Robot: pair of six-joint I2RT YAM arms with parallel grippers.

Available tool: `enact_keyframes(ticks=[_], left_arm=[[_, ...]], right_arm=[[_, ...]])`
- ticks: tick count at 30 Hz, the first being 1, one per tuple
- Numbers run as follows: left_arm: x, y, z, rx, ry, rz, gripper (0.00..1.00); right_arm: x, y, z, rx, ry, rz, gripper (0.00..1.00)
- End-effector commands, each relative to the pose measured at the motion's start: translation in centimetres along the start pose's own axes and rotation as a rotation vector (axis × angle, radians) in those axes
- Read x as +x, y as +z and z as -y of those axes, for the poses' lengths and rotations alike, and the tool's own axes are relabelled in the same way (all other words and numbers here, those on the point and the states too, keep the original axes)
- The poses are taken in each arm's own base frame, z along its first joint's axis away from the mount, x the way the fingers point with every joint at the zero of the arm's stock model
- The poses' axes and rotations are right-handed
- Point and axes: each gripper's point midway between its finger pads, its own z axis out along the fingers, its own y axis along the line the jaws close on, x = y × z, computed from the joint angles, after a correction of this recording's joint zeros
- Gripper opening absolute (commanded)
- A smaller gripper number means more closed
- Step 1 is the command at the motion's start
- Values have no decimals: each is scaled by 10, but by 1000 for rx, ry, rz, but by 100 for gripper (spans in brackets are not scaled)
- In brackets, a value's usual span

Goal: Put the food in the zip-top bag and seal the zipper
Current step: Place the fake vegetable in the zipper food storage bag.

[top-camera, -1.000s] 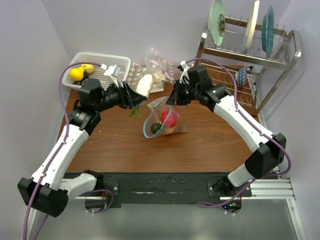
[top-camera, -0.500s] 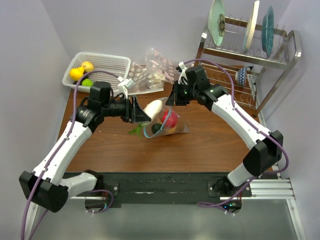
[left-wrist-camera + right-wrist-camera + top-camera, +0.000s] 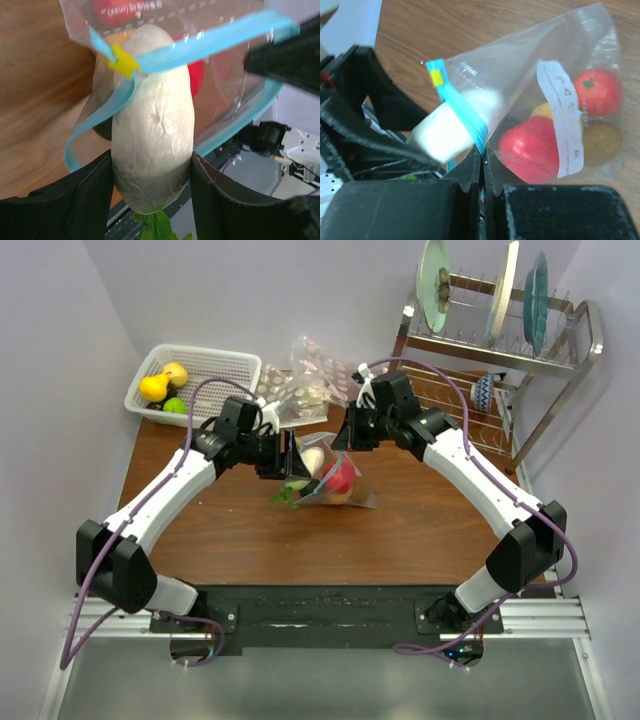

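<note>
Your left gripper (image 3: 151, 172) is clamped on the white radish (image 3: 152, 125), whose tip is through the zipper (image 3: 210, 42) and into the bag (image 3: 520, 75), mid-table. Your right gripper (image 3: 482, 162), at the bag's one o'clock, pinches the zipper tight.

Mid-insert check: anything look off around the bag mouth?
Nothing spilled or torn. The white radish, held by the left gripper, is only partly through the zipper; one blue strip stretches across it, the yellow slider resting on it. The right gripper pinches the zipper.
</note>
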Motion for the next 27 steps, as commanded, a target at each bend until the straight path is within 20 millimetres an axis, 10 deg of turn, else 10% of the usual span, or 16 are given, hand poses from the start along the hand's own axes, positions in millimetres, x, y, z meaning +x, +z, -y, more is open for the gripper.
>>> enact_keyframes(ticks=[1,10,15,27], left_arm=[[-35,19,8,-56,-2,66,38],[-64,58,13,-80,1,136,49],[-66,70,18,-50,22,140,88],[-66,19,62,1,93,177,95]], right_arm=[[-19,-19,-19,-66,-31,69,0],[-15,-18,-25,-107,-24,57,0],[-13,-24,-24,-103,-28,63,0],[-6,-10,-7,-48,-1,75,0]])
